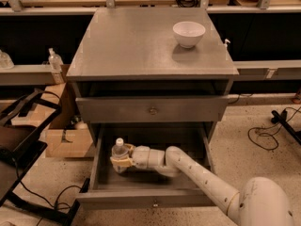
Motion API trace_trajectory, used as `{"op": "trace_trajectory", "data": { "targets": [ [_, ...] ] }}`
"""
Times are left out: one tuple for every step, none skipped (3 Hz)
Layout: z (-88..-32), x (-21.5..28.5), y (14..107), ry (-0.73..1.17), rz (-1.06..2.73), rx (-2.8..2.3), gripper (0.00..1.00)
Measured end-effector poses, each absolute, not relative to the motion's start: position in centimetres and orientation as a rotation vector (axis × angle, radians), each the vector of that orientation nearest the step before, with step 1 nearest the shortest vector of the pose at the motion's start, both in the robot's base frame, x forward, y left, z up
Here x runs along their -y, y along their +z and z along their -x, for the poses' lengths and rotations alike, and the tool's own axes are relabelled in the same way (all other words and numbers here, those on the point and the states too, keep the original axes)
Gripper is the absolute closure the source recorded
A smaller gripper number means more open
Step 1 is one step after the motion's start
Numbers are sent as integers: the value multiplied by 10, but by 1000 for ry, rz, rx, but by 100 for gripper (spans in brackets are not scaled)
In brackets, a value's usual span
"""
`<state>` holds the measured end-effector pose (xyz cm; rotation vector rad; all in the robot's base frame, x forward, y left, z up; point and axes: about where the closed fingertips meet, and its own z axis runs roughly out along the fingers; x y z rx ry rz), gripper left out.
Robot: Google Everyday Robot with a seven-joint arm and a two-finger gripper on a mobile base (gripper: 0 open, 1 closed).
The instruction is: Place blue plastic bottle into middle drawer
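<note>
A slim, clear blue plastic bottle (119, 149) with a white screw cap stands upright inside the middle drawer (117, 199), towards its left side and about halfway back. The drawer is a wide, shallow grey wooden tray, pulled well out of the cabinet, with a low front board and a small round metal knob (154, 203) at its centre. The gripper (120, 161) reaches into the drawer from the right, and its pale yellowish jaws are opening around the lower part of the bottle, releasing it. Behind the gripper, the smooth white jointed arm (197, 178) runs back over the drawer's right half to a large rounded white shell at the lower right corner, hiding part of the drawer floor and its front right corner. Directly above the open drawer sits a taller grey drawer front (188, 109), shut, with its own round metal knob (153, 110). The cabinet's flat matte grey worktop (141, 46) carries one round white bowl (188, 34) near its back right corner. To the left of the cabinet a small clear bottle (55, 60) with a white cap stands on a low ledge, a brown cardboard box (66, 142) rests on the ground beside the cabinet, and a dark angular frame (19, 140) fills the lower left. The floor (254, 159) is pale and speckled, with black cables (263, 133) looping across it on the right.
</note>
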<state>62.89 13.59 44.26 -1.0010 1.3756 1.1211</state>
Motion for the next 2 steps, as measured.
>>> {"op": "trace_trajectory", "data": {
  "targets": [
    [-628,-138,443,1125,1003,-1374,28],
    [-627,-142,444,1130,1006,-1370,0]
  ]
}}
